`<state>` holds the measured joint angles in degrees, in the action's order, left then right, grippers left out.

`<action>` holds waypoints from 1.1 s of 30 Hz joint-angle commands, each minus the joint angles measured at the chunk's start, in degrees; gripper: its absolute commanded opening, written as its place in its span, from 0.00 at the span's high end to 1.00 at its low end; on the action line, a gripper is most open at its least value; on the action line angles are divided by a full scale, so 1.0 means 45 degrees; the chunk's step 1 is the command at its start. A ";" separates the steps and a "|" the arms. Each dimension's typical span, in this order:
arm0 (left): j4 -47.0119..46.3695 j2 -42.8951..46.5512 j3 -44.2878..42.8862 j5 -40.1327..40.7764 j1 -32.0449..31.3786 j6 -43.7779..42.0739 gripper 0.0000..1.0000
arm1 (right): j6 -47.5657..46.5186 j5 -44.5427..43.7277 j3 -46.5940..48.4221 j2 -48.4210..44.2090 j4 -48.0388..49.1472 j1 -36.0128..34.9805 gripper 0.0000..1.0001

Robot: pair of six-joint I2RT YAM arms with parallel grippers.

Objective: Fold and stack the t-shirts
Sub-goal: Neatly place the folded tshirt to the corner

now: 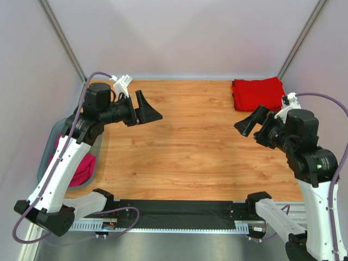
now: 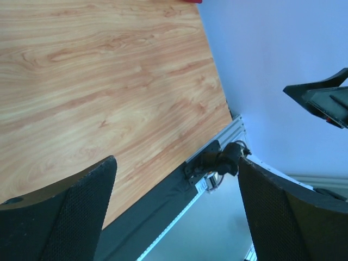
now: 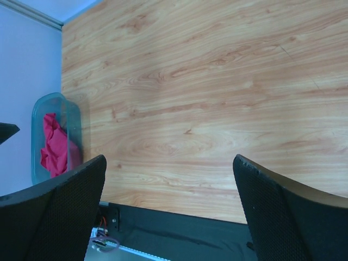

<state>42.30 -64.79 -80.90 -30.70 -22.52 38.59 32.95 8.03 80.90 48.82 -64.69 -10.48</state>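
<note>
**Table** (image 1: pixel 190 141): folding surface. **Bin** (image 1: pixel 44 162), at 8 o'clock off the table's edge, holds the crumpled darker shirt (image 1: pixel 84 169), probably next to be folded. **Red shirt** (image 1: pixel 258 93), folded, lies at 1 o'clock, seemingly as the stack's base. **Left gripper** (image 2: pixel 175 163) and **right gripper** (image 3: pixel 169 159) hover with fingers apart, holding nothing.

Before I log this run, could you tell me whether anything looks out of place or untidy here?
Nothing looks spilled or damaged. The only untidy item is a crumpled shirt lying bunched in the bin at the left edge of the table, while the red shirt at the far right corner sits neatly folded.
</note>
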 commanded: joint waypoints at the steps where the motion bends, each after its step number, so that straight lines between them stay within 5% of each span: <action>1: 0.0676 0.1152 -0.0011 0.0121 -0.0073 0.0252 0.01 | 0.0276 -0.0124 0.0790 -0.0145 -0.1442 -0.0073 0.00; 11: 0.1966 0.2894 0.0614 0.0533 -0.0073 -0.0372 0.00 | 0.0451 0.0109 0.0929 -0.0594 -0.1798 -0.0054 0.00; 33: 0.2415 0.2993 0.0107 0.0982 -0.0073 -0.0743 0.01 | 0.0412 0.0227 0.0088 -0.0516 -0.1231 -0.0073 0.00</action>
<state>52.80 -51.31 -78.81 -26.65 -22.55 36.51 34.50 8.12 81.45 46.68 -72.16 -10.48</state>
